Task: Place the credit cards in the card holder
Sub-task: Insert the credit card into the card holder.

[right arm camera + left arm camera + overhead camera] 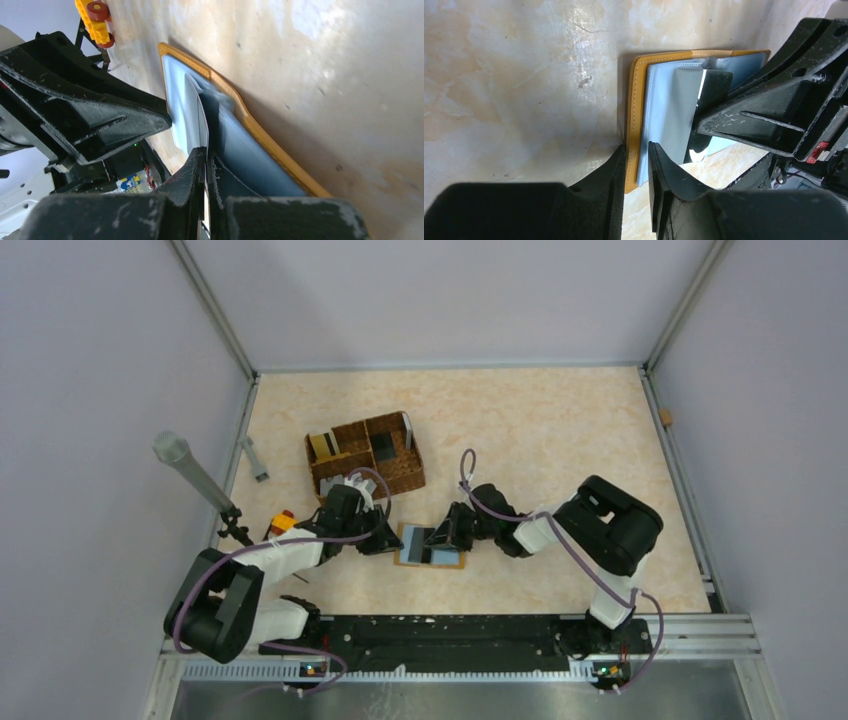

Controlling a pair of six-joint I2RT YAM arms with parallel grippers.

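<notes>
- Card holder [432,545] is lying open on the table [560,440], directly between the two pincers' tips, with its pale sleeves facing up.
- Left pincer [636,150] is pinching the holder's orange edge, one finger on each side, steadying it.
- Right pincer [206,156] is pressing together on a dark card [714,85], which is pointing edge-first into a sleeve just ahead of its tips; how deep the card is sitting is hard to tell.
- Doing this step well, I judge, is calling for a straight, shallow push along the sleeve, with the left grip holding firm so the holder is not sliding away.
- Both pincers are working almost nose to nose over the holder, leaving the right one little room ahead.
- A basket [365,455] is sitting beside the left pincer and a toy block [283,521] behind it; bare table is lying open on either side of the right pincer.
</notes>
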